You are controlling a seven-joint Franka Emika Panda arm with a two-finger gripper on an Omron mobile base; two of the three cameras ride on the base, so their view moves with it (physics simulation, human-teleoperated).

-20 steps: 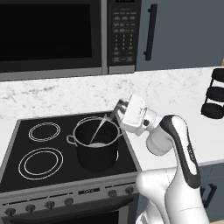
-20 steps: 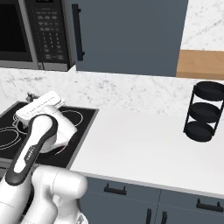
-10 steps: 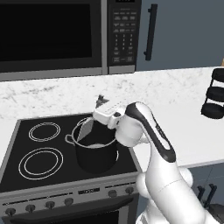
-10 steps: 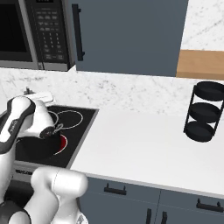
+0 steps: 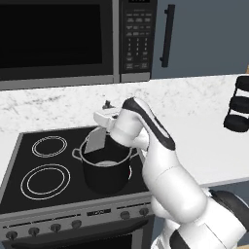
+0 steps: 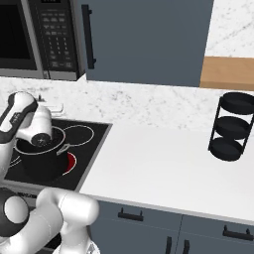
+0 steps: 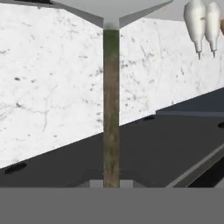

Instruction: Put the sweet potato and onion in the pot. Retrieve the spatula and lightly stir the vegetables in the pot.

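Note:
The dark grey pot [image 5: 107,175] stands on the stove's front right burner, and shows in the right base view too as the pot [image 6: 47,166]. My gripper [image 5: 106,124] hangs over the pot's back rim, shut on the spatula. The spatula's flat grey blade [image 5: 96,141] slants down into the pot at its left side. In the hand view the spatula's brownish handle [image 7: 111,109] runs straight up from between my fingertips to the pale blade [image 7: 109,11]. The sweet potato and the onion are hidden; I can see only partly into the pot.
The black stove [image 5: 41,180] has two free burners left of the pot. A burner glows red [image 6: 71,161] beside the pot. The microwave [image 5: 58,39] hangs above. The white counter [image 6: 158,168] stretches right to a black tiered rack [image 6: 230,126].
My hand has swung from the pot's right side across to its back left, carrying the spatula blade through the pot. The pot has stayed in place.

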